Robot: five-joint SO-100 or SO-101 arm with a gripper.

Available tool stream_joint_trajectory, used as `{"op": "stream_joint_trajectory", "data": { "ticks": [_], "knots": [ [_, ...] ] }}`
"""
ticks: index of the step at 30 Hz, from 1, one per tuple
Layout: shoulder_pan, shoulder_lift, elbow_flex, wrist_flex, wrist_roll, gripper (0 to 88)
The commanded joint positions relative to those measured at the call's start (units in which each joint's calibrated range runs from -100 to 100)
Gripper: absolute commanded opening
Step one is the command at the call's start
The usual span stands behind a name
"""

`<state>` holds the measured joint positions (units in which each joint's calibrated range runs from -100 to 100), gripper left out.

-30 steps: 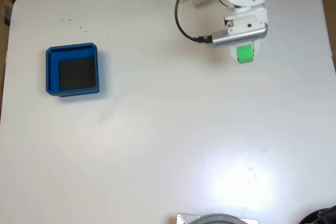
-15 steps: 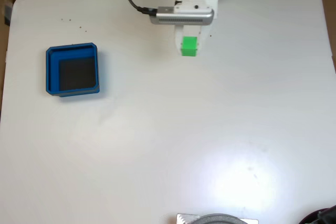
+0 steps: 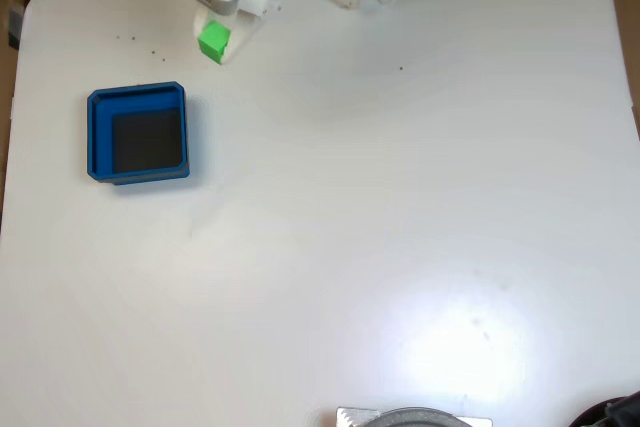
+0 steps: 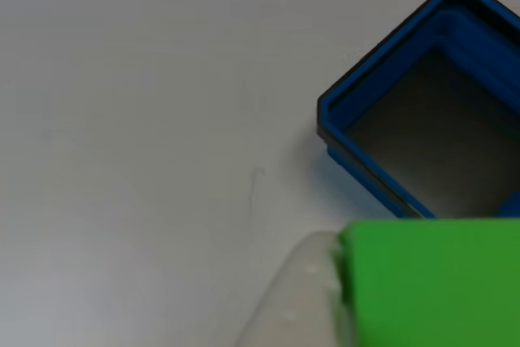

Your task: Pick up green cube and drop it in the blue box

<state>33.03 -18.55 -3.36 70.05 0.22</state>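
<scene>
Gripper (image 3: 216, 44) clenched on green cube (image 3: 213, 41), flat faces against fingers. Likely light, rigid, slick plastic. Blue box (image 3: 98, 137) just beyond fingertips.

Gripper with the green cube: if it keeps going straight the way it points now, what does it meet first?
Probably the blue box. The gripper, shut on the green cube, points down-left in the fixed view, and the other view shows the box just ahead. Height is unclear, so it may pass above the rim.
</scene>
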Motion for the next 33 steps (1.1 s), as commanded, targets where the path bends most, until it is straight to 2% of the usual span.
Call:
{"op": "stream_joint_trajectory", "data": {
  "ticks": [1,16,27,33],
  "knots": [
    [3.46,-0.18,-1.94,-0.21,0.24,3.9],
    [4.15,19.63,-2.66,-2.50,0.20,3.9],
    [10.49,29.67,-3.38,-25.32,0.15,3.8],
    [12.32,33.60,-3.38,-30.79,0.15,3.8]
  ]
}}
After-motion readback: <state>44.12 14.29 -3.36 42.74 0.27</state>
